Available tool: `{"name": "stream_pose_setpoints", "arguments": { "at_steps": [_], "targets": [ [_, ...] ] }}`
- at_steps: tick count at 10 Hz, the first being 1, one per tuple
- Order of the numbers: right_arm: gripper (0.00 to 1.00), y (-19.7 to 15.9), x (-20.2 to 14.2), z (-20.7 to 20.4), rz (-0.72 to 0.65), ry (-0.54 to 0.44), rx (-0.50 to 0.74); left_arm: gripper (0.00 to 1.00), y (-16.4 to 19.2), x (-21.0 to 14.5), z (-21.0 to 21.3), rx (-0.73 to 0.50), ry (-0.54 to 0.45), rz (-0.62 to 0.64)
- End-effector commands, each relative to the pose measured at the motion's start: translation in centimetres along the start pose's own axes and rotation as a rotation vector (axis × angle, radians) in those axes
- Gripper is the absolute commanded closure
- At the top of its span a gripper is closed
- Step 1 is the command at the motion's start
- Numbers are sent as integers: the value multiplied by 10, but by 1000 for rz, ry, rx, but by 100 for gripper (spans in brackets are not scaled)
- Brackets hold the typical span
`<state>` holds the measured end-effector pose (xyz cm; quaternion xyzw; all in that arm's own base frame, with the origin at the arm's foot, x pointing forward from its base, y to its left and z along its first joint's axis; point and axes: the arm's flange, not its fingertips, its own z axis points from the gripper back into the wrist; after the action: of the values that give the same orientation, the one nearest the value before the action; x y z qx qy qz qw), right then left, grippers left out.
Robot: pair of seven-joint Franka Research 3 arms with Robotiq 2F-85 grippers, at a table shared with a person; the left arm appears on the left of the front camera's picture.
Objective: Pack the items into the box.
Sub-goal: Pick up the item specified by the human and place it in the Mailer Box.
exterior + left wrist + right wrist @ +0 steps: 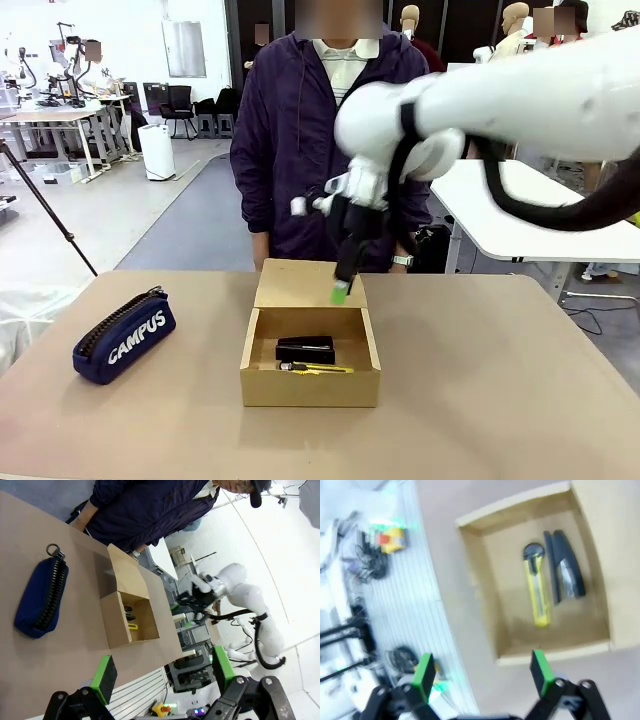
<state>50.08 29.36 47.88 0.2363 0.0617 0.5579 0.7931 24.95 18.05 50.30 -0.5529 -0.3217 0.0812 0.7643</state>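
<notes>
Cardboard box [310, 386] holding probably light, stiff utility knife [322, 369]; pinch mid-handle. Right gripper [343, 287] spread, empty, at twelve o'clock.

Matt cardboard box [310, 385], cloth pencil case [125, 340], smooth matt table [500, 400]

White arm [520, 90], black cable [545, 218]; black right tool [482, 672], green pads [424, 672].
</notes>
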Motion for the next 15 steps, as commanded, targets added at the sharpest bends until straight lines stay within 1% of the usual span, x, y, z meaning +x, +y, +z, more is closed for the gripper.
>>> {"name": "stream_pose_setpoints", "arguments": {
  "at_steps": [1, 2, 3, 4, 5, 6, 7, 8, 9, 10, 15],
  "targets": [
    [0, 28, -96, 35, -184, -179, 151, 0, -2, 1, 0, -18, -10, -8],
    [0, 40, -135, 47, -225, -259, 193, 0, -2, 1, 0, -18, -10, -8],
    [0, 52, -181, 58, -271, -375, 233, 0, -2, 1, 0, -18, -10, -8],
    [0, 64, -235, 63, -364, -503, 256, 0, -2, 1, 0, -18, -10, -8],
    [0, 70, -283, 62, -485, -632, 274, 0, -2, 1, 0, -18, -10, -8],
    [0, 73, -325, 55, -567, -746, 303, 0, -2, 1, 0, -18, -10, -8],
    [0, 74, -359, 42, -607, -856, 342, 0, -2, 1, 0, -18, -10, -8],
    [0, 74, -385, 27, -641, -959, 339, 0, -2, 1, 0, -18, -10, -8],
    [0, 69, -400, 11, -727, -1012, 324, 0, -2, 1, 0, -18, -10, -8],
    [0, 70, -385, 38, -617, -817, 364, 0, -2, 1, 0, -18, -10, -8],
    [0, 70, -385, 38, -617, -817, 364, 0, -2, 1, 0, -18, -10, -8]
  ]
}}
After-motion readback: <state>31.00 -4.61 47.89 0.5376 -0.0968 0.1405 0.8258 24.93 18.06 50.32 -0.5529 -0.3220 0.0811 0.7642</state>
